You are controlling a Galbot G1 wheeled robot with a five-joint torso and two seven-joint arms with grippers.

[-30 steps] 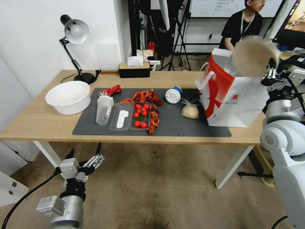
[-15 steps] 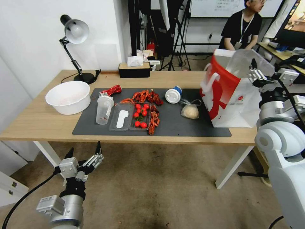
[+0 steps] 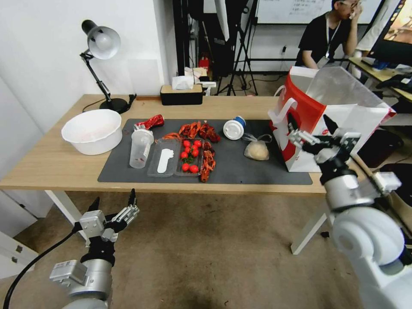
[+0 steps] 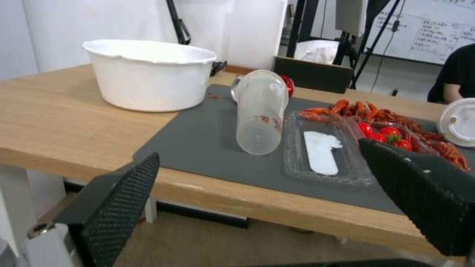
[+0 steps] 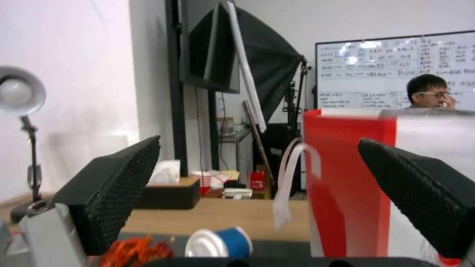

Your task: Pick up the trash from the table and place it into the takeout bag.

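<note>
Right hand (image 3: 312, 128) gapes empty beside takeout bag (image 3: 343, 128).

Bowl gone from the right pincer, arm lowered in front of the bag

1.0 s ago the right pincer (image 3: 312, 130) was high above the takeout bag (image 3: 339, 124), at the right end of the table (image 3: 56, 165), holding the beige paper bowl over the bag's mouth. By 0.5 s ago the bowl was out of its grip and the fingers stood apart over the foil lining. Now the pincer has come down and toward the table's front edge, empty and spread wide, level with the bag's front face beside its red side panel.
</note>
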